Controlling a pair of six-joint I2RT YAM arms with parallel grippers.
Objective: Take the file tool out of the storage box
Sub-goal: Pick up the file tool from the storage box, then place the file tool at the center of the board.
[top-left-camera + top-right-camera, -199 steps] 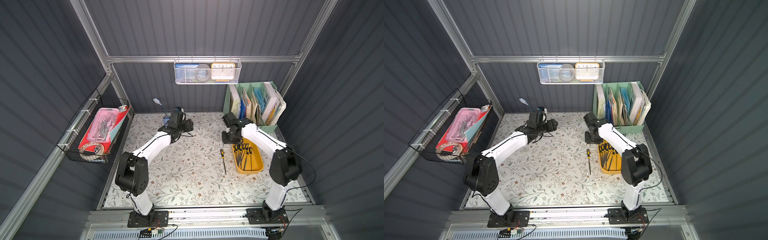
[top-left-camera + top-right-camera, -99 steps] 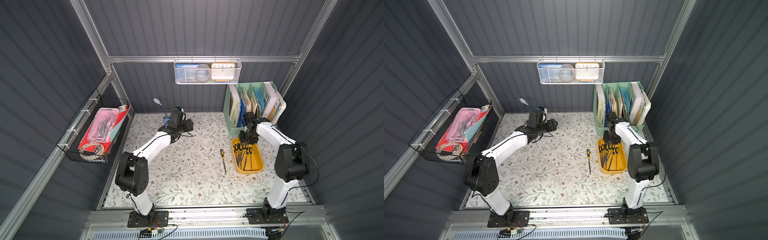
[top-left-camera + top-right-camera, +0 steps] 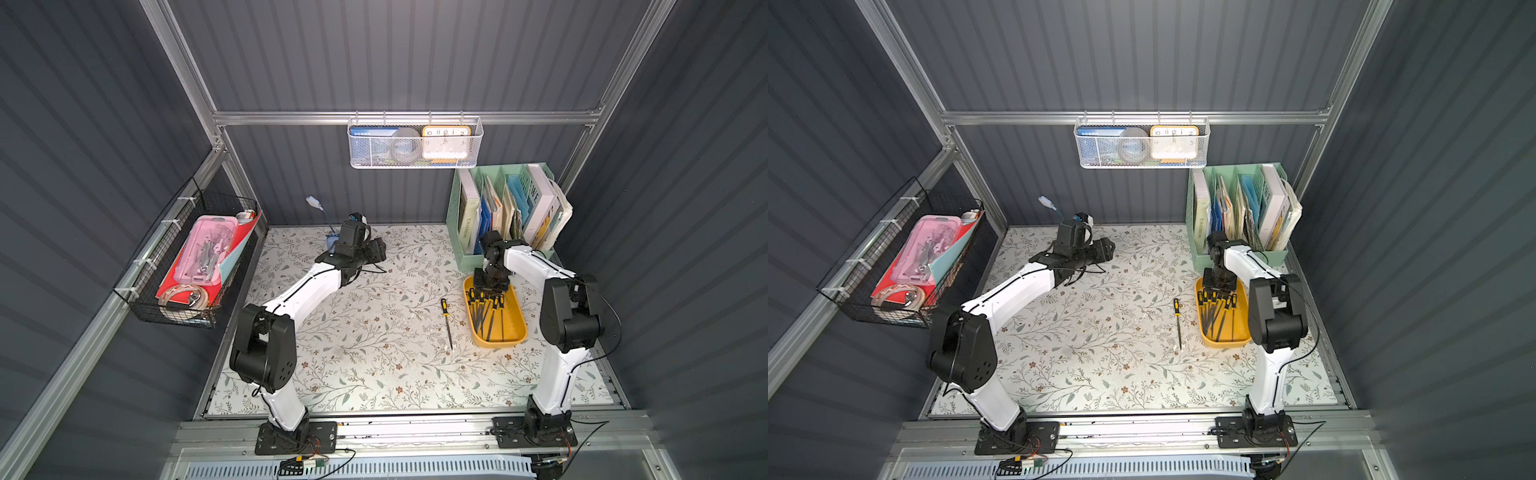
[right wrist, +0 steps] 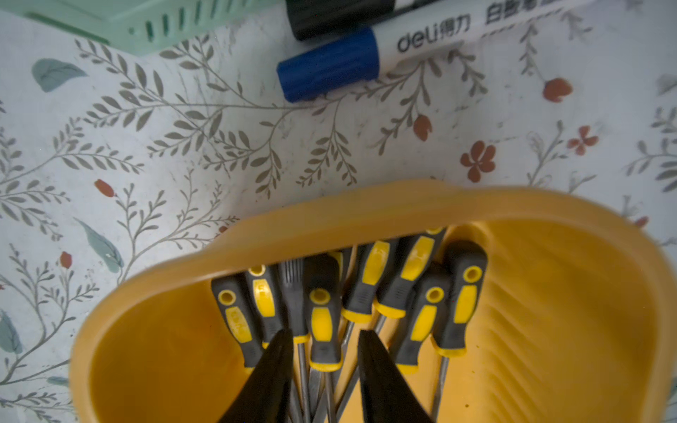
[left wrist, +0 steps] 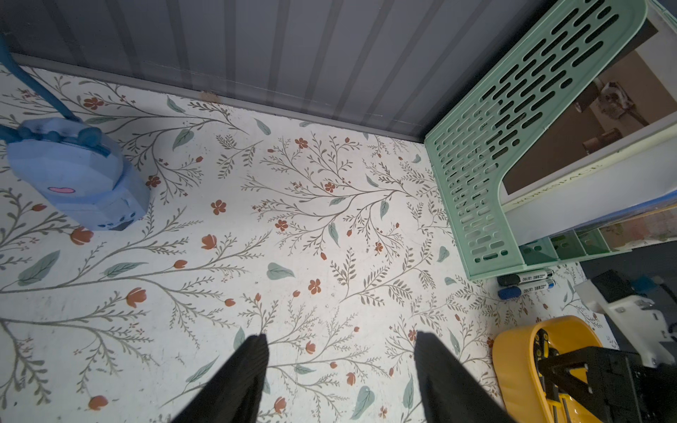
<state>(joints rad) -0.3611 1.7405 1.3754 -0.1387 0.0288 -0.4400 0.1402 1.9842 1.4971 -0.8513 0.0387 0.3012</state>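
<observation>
Left arm (image 3: 305,291) and right arm (image 3: 556,374) wear glossy white shells (image 3: 536,266) between chunky black joints (image 3: 262,353), thin black cables (image 3: 619,330) alongside; the left claw (image 5: 341,336) ends in ribbed black fingers (image 5: 241,381).

Yellow storage box (image 3: 514,322) under right pincer (image 3: 490,289), file tool (image 3: 446,324) alongside

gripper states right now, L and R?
left gripper: open, holding nothing.
right gripper: open, jaws on either side of a file handle in the storage box, not clamped on it.
</observation>
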